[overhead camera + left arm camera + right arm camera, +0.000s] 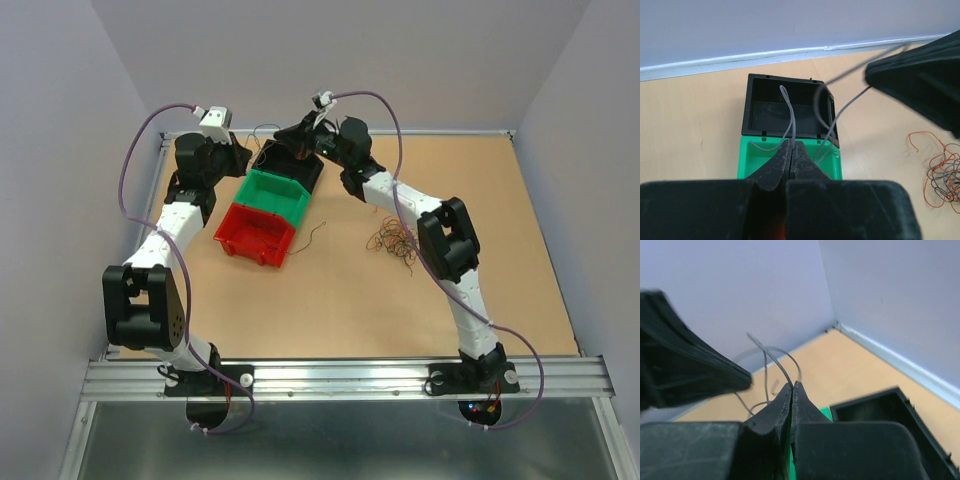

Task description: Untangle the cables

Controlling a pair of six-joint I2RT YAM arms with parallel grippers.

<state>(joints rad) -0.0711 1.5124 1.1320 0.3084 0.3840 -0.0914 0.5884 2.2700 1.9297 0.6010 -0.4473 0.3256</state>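
A bunch of thin red, orange and black cables (pixel 393 243) (pixel 940 172) lies on the tabletop to the right of the bins. My left gripper (pixel 244 160) (pixel 791 145) is shut on one thin dark cable (pixel 790 112), which loops up over the black bin (pixel 785 107). Beside it, above the same bin (pixel 300 170), my right gripper (pixel 297 145) (pixel 792 385) is shut on a thin dark cable (pixel 772 360) that curls above its tips. Whether both hold the same strand I cannot tell.
Black, green (pixel 275 195) and red (pixel 255 235) bins stand in a diagonal row at the back left. A single loose wire (pixel 312 238) lies right of the red bin. The back wall's white rail (pixel 790 52) runs close behind the black bin.
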